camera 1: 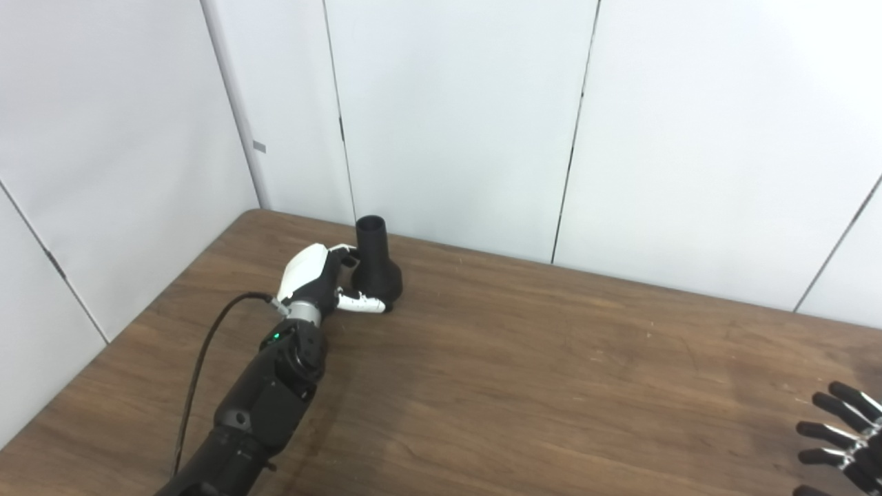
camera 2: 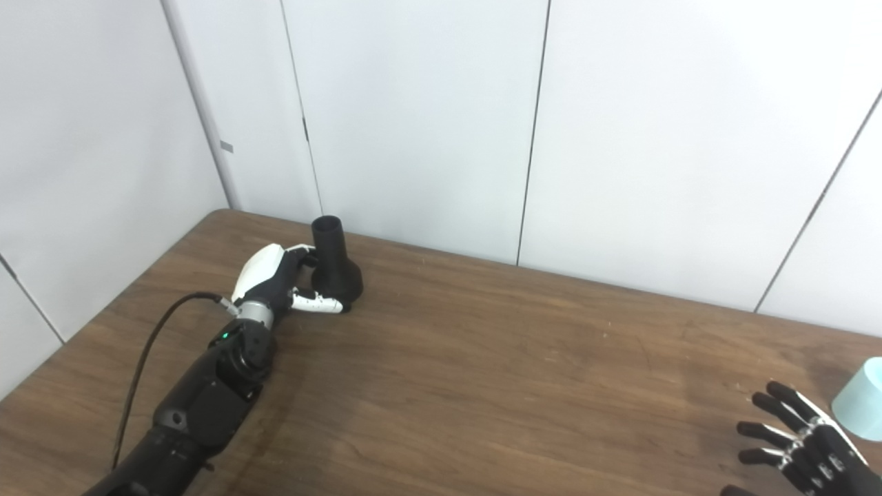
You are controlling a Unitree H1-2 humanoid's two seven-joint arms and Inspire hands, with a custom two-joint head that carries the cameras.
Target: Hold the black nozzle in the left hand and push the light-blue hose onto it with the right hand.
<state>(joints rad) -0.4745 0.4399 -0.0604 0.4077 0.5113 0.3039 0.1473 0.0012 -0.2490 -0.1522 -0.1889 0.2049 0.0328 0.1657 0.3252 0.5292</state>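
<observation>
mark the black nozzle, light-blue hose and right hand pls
black nozzle (camera 1: 376, 275), left eye view, flared base.
light-blue hose (camera 2: 860, 408), right eye view, its end at the frame edge.
right hand (camera 2: 813, 449), right eye view, palm.

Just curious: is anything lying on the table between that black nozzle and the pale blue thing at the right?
Nothing: bare table separates the black nozzle from the light-blue hose, per the right eye view.
</observation>
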